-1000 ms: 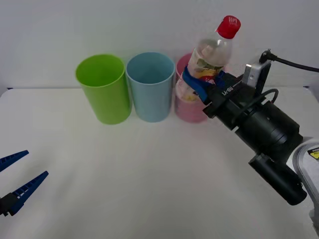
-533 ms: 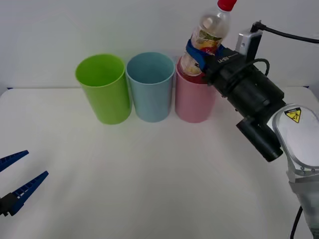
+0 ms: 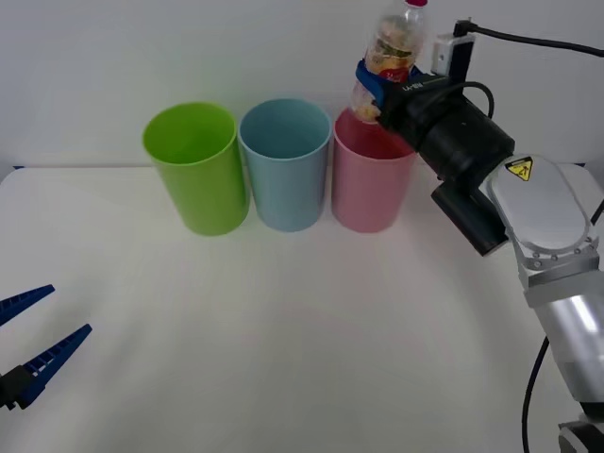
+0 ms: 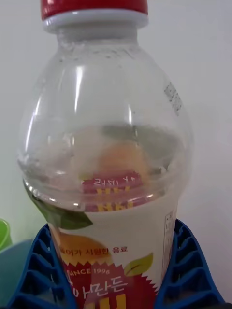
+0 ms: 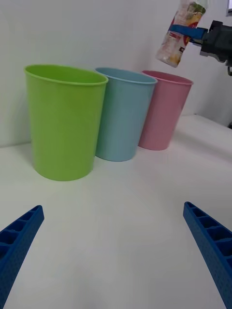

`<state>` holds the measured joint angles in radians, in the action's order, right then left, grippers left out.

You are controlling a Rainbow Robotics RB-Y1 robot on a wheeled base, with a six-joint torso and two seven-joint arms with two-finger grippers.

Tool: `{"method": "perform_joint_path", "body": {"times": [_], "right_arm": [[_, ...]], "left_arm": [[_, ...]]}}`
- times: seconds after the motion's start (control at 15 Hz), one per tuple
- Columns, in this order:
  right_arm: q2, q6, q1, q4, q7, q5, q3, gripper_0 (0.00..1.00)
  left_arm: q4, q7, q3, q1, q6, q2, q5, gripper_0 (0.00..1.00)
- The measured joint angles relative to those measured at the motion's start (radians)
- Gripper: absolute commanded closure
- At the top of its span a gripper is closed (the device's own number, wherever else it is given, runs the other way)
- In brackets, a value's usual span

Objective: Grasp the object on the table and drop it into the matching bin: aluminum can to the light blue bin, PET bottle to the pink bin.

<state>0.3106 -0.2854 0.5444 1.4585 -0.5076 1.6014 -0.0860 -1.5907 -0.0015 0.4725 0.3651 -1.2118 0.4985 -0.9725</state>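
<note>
- Up high, the right gripper has its blue ribbed fingers closed around the lower body of the PET bottle, pressing on the label from both sides.
- The bottle is clear of the table, tilted a little, its red cap at the far end from the claw and its base hanging just below the fingers.
- Right beneath the claw stands the pink bin; the bottle's base hangs over the bin's open mouth, above the rim and not touching it, as the left wrist view shows.
- Next out from the claw, just beside the pink bin and touching or nearly so, is the light blue bin.
- Beyond that, farther from the claw again, stands a lime green bin, close against the blue one. All three are upright in a row.
- Behind the claw, the silver-white forearm of the right arm slopes back and down toward the near right edge of the table.
- Well apart from all this, at the near left corner, the left gripper hangs well above the white tabletop, its two blue fingers spread wide with nothing between them.
</note>
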Motion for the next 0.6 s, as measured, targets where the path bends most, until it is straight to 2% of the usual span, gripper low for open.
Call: {"method": "perform_joint_path", "body": {"times": [0.2,0.27,0.47,0.6], "right_arm": [[0.014,0.0,0.0,-0.025,0.001,0.011,0.003,1.0],[0.014,0.0,0.0,-0.026,0.001,0.011,0.003,0.96],[0.016,0.0,0.0,-0.027,0.005,0.012,0.001,0.29],[0.017,-0.001,-0.001,-0.027,0.01,0.014,0.0,0.13]], "left_arm": [[0.0,0.0,0.0,0.0,0.0,0.0,0.0,0.0],[0.0,0.0,0.0,0.0,0.0,0.0,0.0,0.0],[0.0,0.0,0.0,0.0,0.0,0.0,0.0,0.0],[0.0,0.0,0.0,0.0,0.0,0.0,0.0,0.0]]}}
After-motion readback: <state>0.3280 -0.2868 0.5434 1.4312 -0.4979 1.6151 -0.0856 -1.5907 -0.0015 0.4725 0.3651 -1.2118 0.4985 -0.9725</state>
